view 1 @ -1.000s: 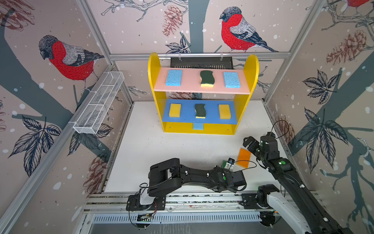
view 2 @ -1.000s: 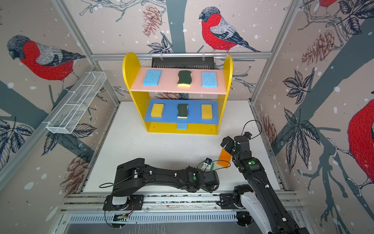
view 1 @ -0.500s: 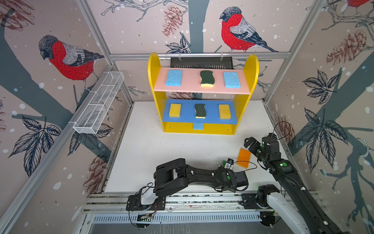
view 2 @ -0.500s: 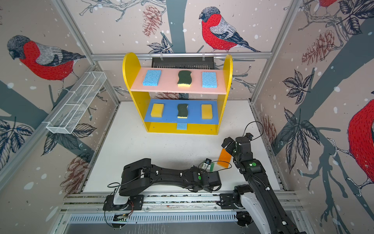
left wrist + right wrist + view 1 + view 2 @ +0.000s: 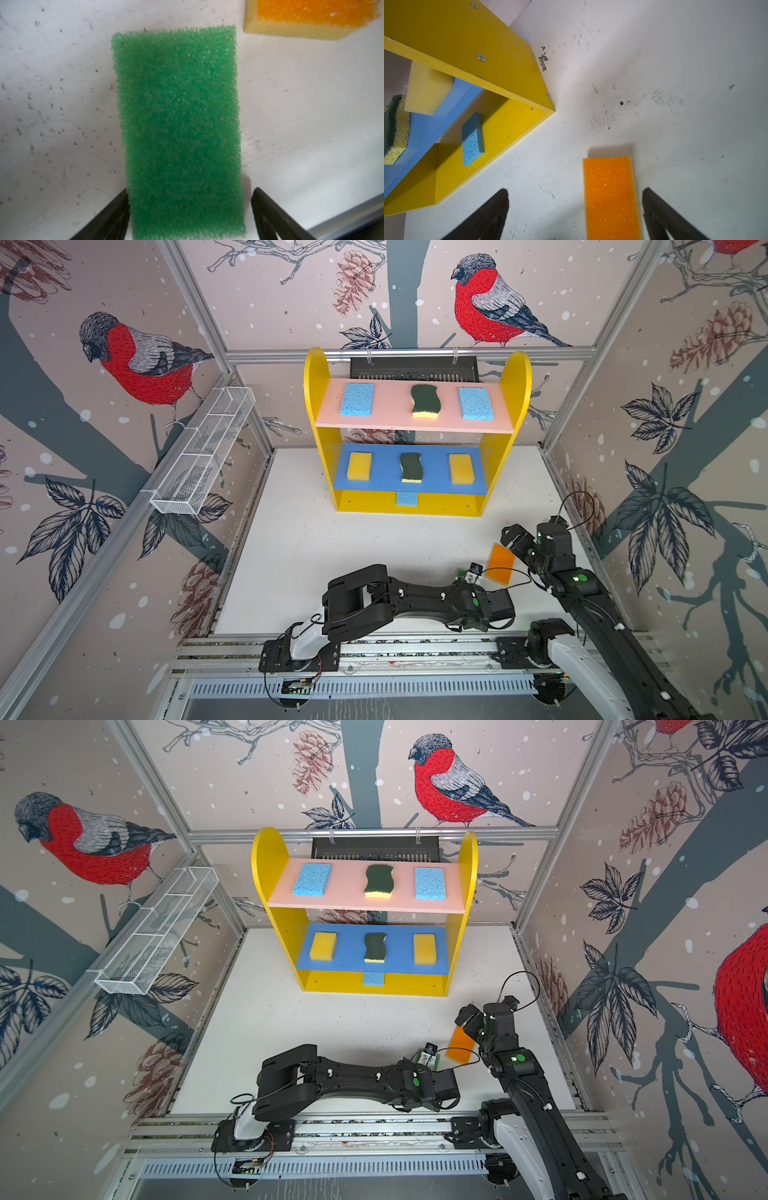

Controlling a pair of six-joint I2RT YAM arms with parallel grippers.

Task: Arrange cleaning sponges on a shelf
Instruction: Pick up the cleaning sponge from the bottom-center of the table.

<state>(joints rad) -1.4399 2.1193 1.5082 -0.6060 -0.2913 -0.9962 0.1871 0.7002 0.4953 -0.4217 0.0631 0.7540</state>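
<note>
My left elbow is sitting a little further toward 3 o'clock than a second ago. My left gripper is straddling the green sponge without clamping it: one finger is touching its long edge, and the other is showing a gap. That sponge is lying flat at 5 o'clock on the surface.

My right gripper is staying spread wide. The orange sponge is lying untouched on the table below its raised fingers, at 4 o'clock where it was.

The shelf at 12 o'clock is keeping its seven sponges unchanged.

From above, my left wrist is hiding nearly all of the green sponge. The middle board is covering most of the light blue sponge on the bottom level.
</note>
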